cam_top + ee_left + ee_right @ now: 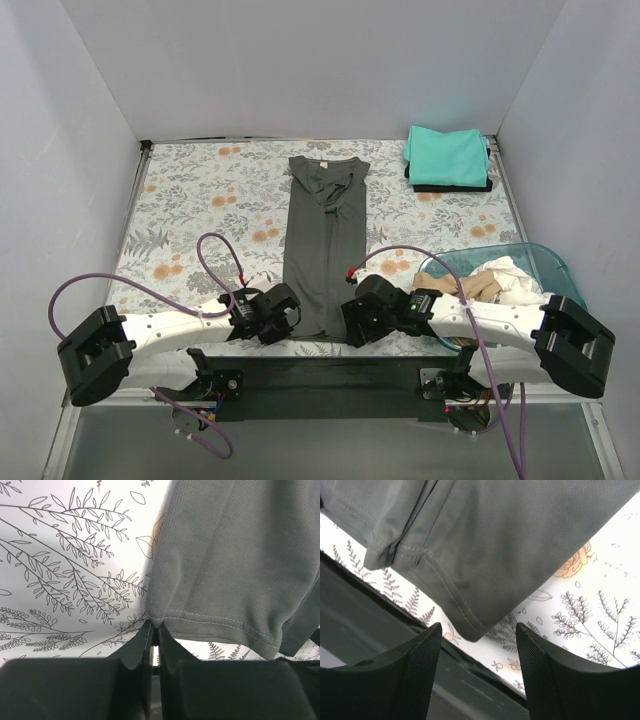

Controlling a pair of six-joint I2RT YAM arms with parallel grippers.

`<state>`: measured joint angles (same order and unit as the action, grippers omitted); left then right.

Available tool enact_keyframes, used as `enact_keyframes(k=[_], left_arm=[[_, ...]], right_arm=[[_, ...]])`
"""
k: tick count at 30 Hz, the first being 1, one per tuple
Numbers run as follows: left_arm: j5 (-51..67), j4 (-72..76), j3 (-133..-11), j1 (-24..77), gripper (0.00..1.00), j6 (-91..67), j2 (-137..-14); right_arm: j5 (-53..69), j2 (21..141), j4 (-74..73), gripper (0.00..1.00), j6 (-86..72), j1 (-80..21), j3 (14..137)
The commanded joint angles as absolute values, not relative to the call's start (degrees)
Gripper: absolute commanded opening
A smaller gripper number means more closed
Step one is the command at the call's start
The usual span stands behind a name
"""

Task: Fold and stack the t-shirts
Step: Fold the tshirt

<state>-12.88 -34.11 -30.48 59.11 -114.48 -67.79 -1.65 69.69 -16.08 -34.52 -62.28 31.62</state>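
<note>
A dark grey t-shirt (325, 232), folded into a long narrow strip, lies down the middle of the flowered cloth, neck at the far end. My left gripper (283, 312) is at its near left corner and is shut on the hem corner of the grey shirt (158, 618). My right gripper (352, 318) is at the near right corner, open, its fingers either side of the hem corner (475, 630) without touching it. A folded teal t-shirt (447, 154) lies on a black one (450, 186) at the far right.
A translucent blue basin (535, 262) at the right holds tan and white shirts (495, 283). White walls close in the table on three sides. A dark bar (330, 372) runs along the near edge between the arm bases.
</note>
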Motion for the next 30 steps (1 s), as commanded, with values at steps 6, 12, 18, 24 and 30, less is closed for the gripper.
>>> enact_keyframes(k=[6,12,18,24,30], left_arm=[[-13.8,-34.5,-27.7,59.3,0.00,-115.8,-68.4],[-12.0,-35.5,-25.9,59.3,0.00,-117.0,-65.8],[-7.8,-37.5,-23.1,59.4,0.00,-116.1,-63.5],[-5.1,-38.9,-22.9,59.8,0.00,-116.3,-58.4],[-5.3,-33.3,-25.3,60.1,0.00,-111.9,-54.1]], right_arm=[[-4.5,72.9,-15.6,0.54,-36.4,-64.1,33.5],[-5.0,72.1,-16.8,0.02,-38.8,-65.0,32.0],[-1.9,67.0,-17.8,0.01,-39.0,-65.5,28.0],[1.1,62.4,-16.2,0.01,-40.7,-66.7,25.5],[0.3,59.2,-14.4,0.01,-37.8,-66.9,28.0]])
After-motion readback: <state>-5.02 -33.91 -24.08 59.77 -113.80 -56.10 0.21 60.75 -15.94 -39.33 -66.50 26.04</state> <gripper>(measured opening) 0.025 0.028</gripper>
